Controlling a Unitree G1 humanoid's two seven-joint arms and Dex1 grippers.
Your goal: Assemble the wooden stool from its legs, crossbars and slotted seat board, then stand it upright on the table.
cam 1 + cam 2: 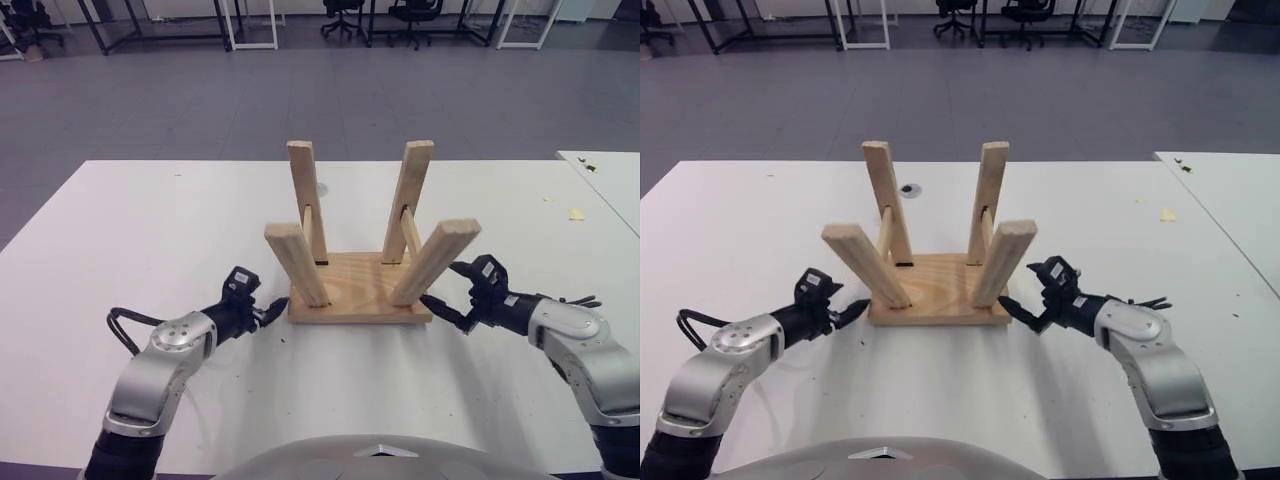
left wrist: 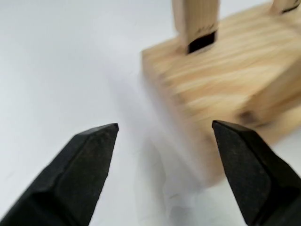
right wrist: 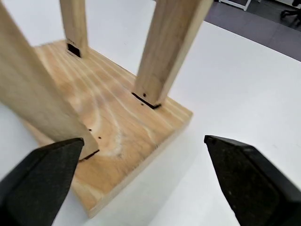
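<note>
On the table (image 1: 150, 220) we log the stool (image 1: 355, 290) upside down; left pincer (image 1: 272, 310) and right pincer (image 1: 448, 285) spread, flanking it.

Site: you're in an open lab or office-type workroom.

Your counter (image 1: 120, 230) has a broad, plain white top and stands out in the room, with floor on its far side. A second white table (image 1: 612, 185) stands near it on your right, only a thin seam between them, with a few small scraps (image 1: 577, 213) on top.

The floor (image 1: 420, 100) is uniform grey, a wide open stretch beyond the counter.

At the far end stand black swivel office chairs (image 1: 343, 12) on star bases, a black metal-framed desk (image 1: 150, 30) and a white tube frame (image 1: 252, 30).
</note>
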